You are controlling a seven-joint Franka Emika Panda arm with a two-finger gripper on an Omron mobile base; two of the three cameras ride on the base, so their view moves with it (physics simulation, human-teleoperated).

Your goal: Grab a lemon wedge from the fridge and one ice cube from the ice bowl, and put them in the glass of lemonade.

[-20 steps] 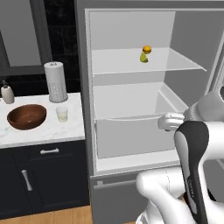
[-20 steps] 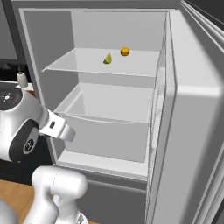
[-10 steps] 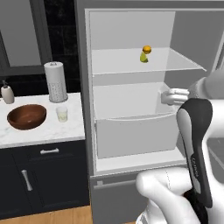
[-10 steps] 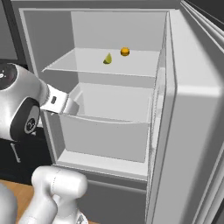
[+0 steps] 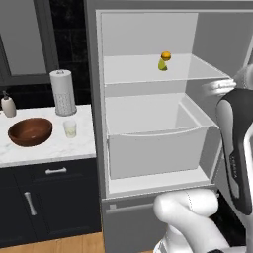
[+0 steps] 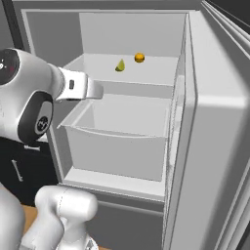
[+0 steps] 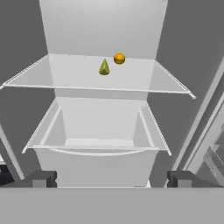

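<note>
The fridge [image 5: 148, 29] stands open, its door [image 6: 219, 122] swung to the right. The yellow-green lemon wedge [image 5: 162, 64] [image 6: 120, 65] [image 7: 104, 67] lies on the upper white shelf, toward the back. My gripper [image 7: 112, 179] is open and holds nothing. It hangs in front of the fridge at about shelf height, well short of the wedge, and points into the fridge. On the counter to the left sit the reddish-brown ice bowl [image 5: 29, 131] and the glass of lemonade [image 5: 70, 128]. I cannot make out an ice cube in the bowl.
A small round orange thing [image 5: 166, 55] [image 7: 119, 58] sits just behind and to the right of the wedge. A white drawer [image 7: 100, 151] juts out below the shelf. A paper-towel roll [image 5: 63, 92] and a soap dispenser [image 5: 7, 105] stand behind the bowl.
My hand has risen from the level of the drawer to the level of the upper shelf, still outside the fridge. The jaws stay open. Nothing else has moved.
</note>
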